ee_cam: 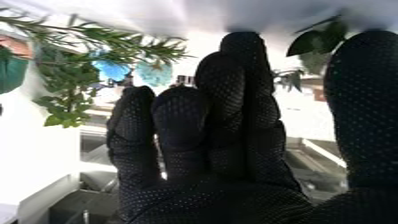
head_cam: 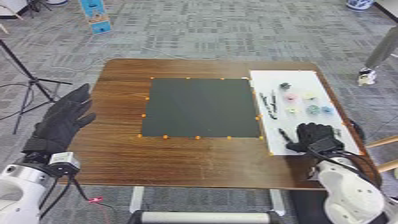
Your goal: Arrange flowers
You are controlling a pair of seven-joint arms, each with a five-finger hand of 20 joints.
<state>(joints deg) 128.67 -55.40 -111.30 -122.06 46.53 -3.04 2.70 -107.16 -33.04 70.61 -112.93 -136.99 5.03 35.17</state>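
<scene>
Blue flower (head_cam: 327, 110), seemingly, lies near right hand (head_cam: 316, 136).

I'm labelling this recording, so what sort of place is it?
Probably a robotics lab or workshop: grey carpet tiles, a black tripod and a white jointed robot arm at a brown wooden table.
</scene>
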